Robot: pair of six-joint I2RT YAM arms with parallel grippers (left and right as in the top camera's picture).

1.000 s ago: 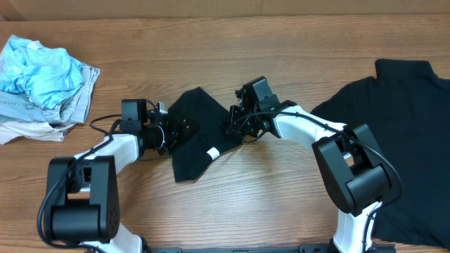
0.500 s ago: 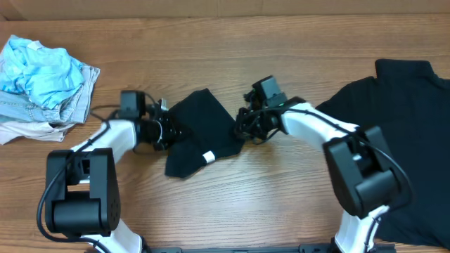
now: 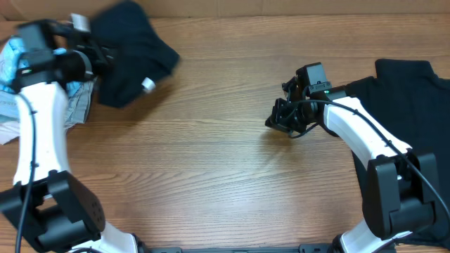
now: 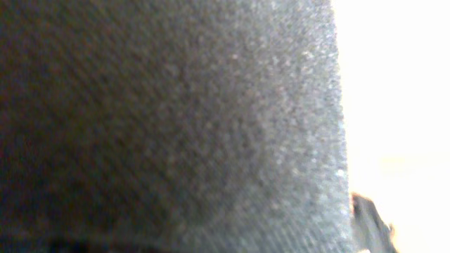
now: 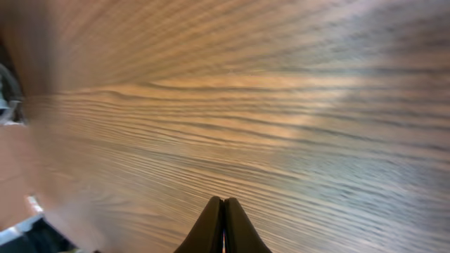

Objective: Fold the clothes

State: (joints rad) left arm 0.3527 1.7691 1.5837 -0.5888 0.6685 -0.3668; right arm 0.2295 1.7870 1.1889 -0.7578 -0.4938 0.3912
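A folded black T-shirt (image 3: pixel 137 46) with a small white tag (image 3: pixel 148 86) hangs at the far back left, blurred by motion. My left gripper (image 3: pixel 97 55) is shut on its left edge, fingers buried in the cloth. Black fabric (image 4: pixel 169 126) fills the left wrist view. A second black T-shirt (image 3: pixel 415 133) lies spread flat at the right edge of the table. My right gripper (image 3: pixel 279 121) hovers over bare wood right of centre, just left of that shirt. Its fingers (image 5: pixel 223 202) are shut together with nothing between them.
A pile of light blue and denim clothes (image 3: pixel 79 105) lies at the back left, partly under my left arm and the carried shirt. The wooden table (image 3: pixel 211 161) stretches between the two arms.
My left gripper closed on the folded shirt and swung it from the table's middle to the far back left, over the pile. The right gripper stayed shut and drew back to the right.
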